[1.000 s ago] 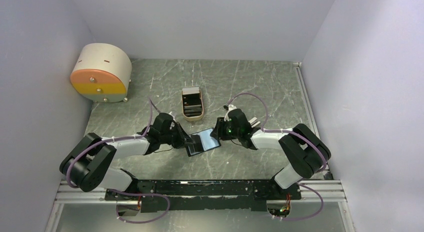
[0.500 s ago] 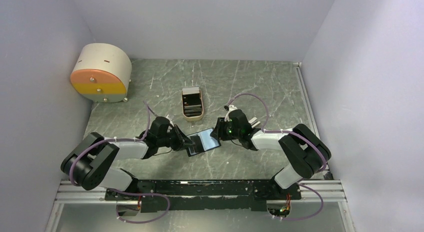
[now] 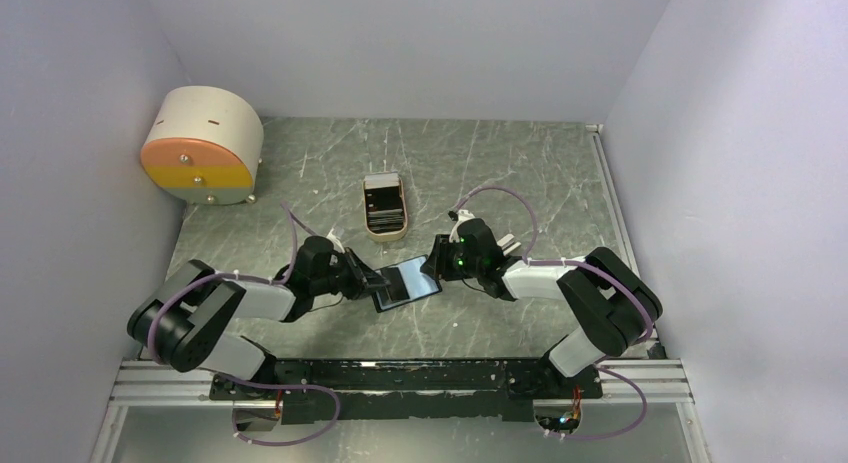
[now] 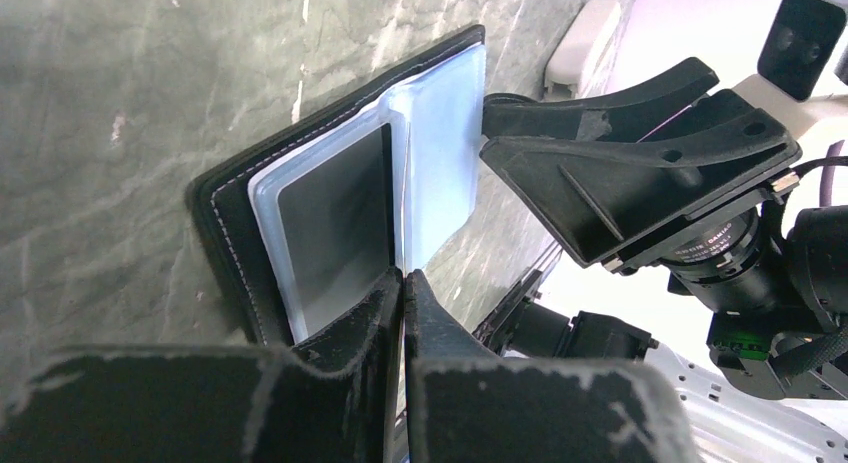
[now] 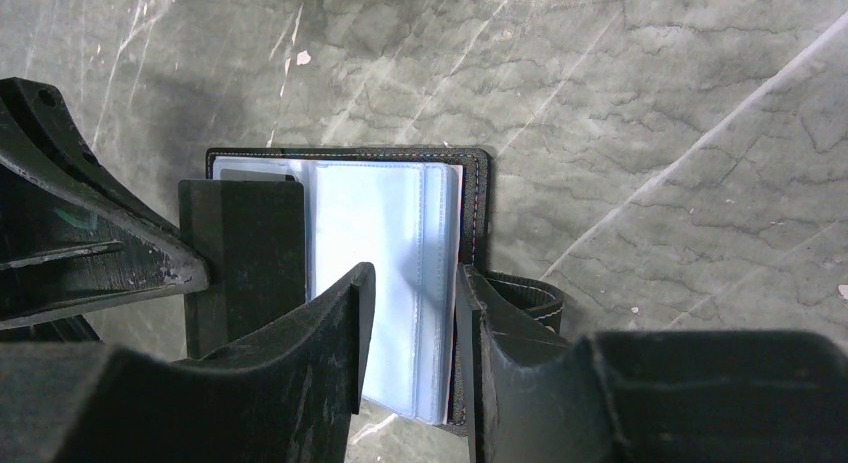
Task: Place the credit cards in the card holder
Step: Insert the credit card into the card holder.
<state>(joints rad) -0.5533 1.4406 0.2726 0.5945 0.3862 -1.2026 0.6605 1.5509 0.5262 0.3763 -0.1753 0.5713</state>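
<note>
One card holder (image 3: 410, 282) lies open on the desk (image 3: 500, 173), between two hands near the middle. The left hand (image 3: 378, 279) is just to its left and the right hand (image 3: 437, 263) is at its right edge. The left hand is pinched tight on the left edge of one dark card (image 4: 335, 233), which lies over the holder's left pocket; whether it is inside the sleeve I cannot tell. The right hand stands at a middling width, holding the right flap, with one finger on the blue-grey pocket and the other outside the black cover by the tab. Opened out, the holder's long axis runs left to right, the right end a little farther. Its fold and the card's long side run near to far. The remaining credit cards (image 3: 384, 208) sit stacked in one beige tray (image 3: 385, 237) just beyond the holder, too close-packed to count. One round box (image 3: 203, 143) stands at the far left.
</note>
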